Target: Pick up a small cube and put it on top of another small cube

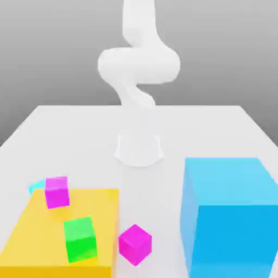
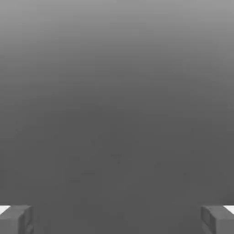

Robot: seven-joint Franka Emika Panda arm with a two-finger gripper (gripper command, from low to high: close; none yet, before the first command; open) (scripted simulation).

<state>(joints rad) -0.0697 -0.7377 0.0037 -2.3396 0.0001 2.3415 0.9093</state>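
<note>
Spread wide, the claw [image 2: 117, 219] shows in the hand view as two grey fingertips [image 2: 18, 219] far apart with nothing between them, against plain grey ground. In the exterior view the white arm [image 1: 138, 65] rises from its base at the far middle of the white table [image 1: 217, 130]. The small cube [image 1: 36, 186] is a light cyan sliver, mostly hidden behind a magenta cube [image 1: 56, 191] that sits at the far corner of a flat yellow slab [image 1: 43, 228] on the exterior view's left. A green cube [image 1: 80, 238] rests on the slab nearer the camera. Another magenta cube [image 1: 134, 244] sits on the table just beside the slab's edge. A huge cyan-blue cube [image 1: 228, 217] stands on the exterior view's right.
</note>
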